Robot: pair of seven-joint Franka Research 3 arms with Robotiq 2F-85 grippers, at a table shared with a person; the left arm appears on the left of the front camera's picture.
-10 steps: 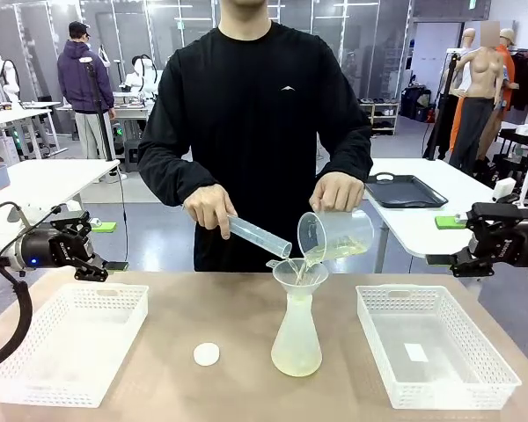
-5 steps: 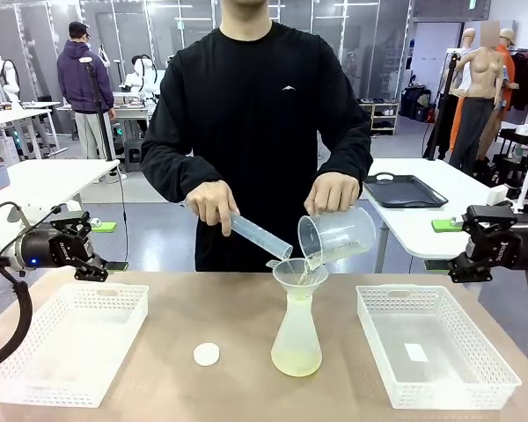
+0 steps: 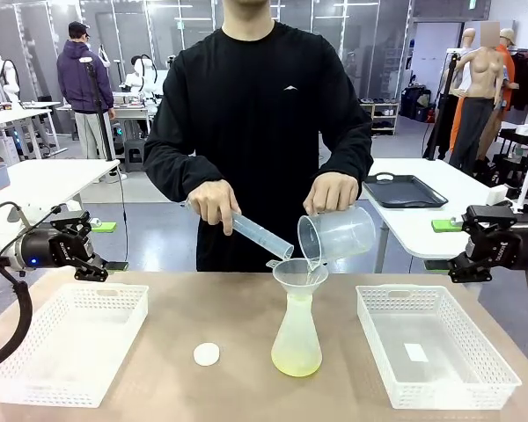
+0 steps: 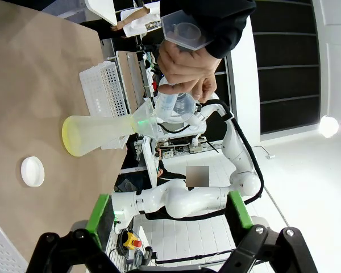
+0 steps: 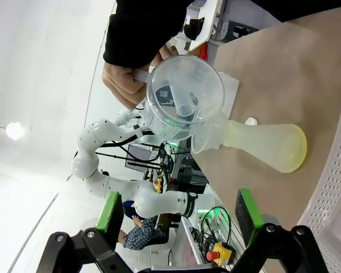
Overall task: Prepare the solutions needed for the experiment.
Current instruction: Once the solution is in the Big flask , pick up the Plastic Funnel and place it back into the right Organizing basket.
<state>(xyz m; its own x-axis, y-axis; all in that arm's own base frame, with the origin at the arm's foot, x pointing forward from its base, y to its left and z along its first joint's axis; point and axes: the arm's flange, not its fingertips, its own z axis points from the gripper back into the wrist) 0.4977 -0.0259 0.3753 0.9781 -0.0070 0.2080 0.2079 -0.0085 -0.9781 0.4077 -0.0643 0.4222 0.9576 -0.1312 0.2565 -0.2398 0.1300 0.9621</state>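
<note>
Solutions (image 3: 296,364): shallow yellow layer in flask (image 3: 297,327), table centre, funnel (image 3: 300,274) on top, person's beaker (image 3: 339,235) and cylinder (image 3: 260,236) tilted into it; left gripper (image 3: 108,246), right gripper (image 3: 442,243) both wide, empty

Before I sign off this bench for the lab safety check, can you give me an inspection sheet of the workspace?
Surface: brown table, no spill seen.
Job's things: frosted conical flask upright at centre, funnel in its neck, shallow pale yellow solution at its bottom; the person tilts a clear beaker over the funnel and holds a graduated cylinder slanted towards it.
Clutter: white round cap left of the flask; left basket and right basket, white.
Grippers: left gripper and right gripper open, holding nothing, raised near the table's sides.
Cables: black cable looping from the left arm.
Surroundings: black tray on a white table behind.
</note>
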